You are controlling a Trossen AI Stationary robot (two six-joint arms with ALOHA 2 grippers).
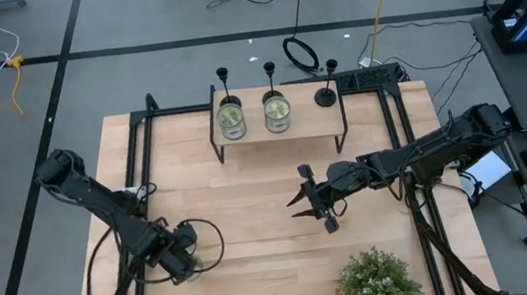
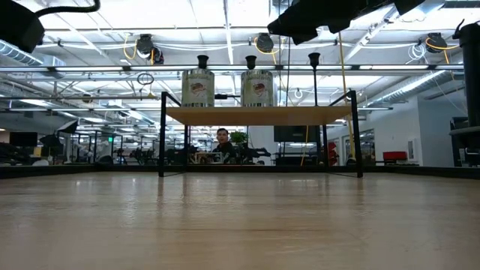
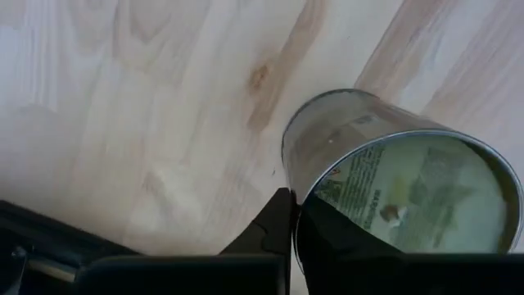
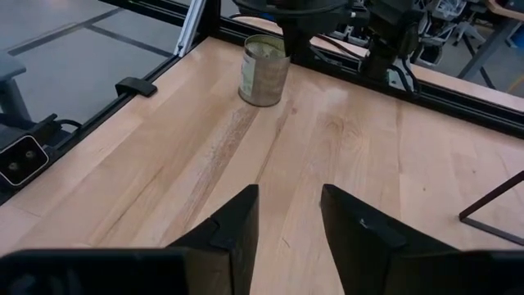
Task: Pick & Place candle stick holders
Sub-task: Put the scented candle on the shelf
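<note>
Left gripper working near desk's front-left corner, fingers pinching tin can, can's base in view below gripper body. Right gripper hovering mid-desk, fingers spread, holding nothing. Plant cropped at front edge. Three candle stick holders standing on shelf at desk's far edge, two half hidden behind cans.

Black candle stick holders, silvery green-labelled cans, pale wood-grain table, leafy green plant.
</note>
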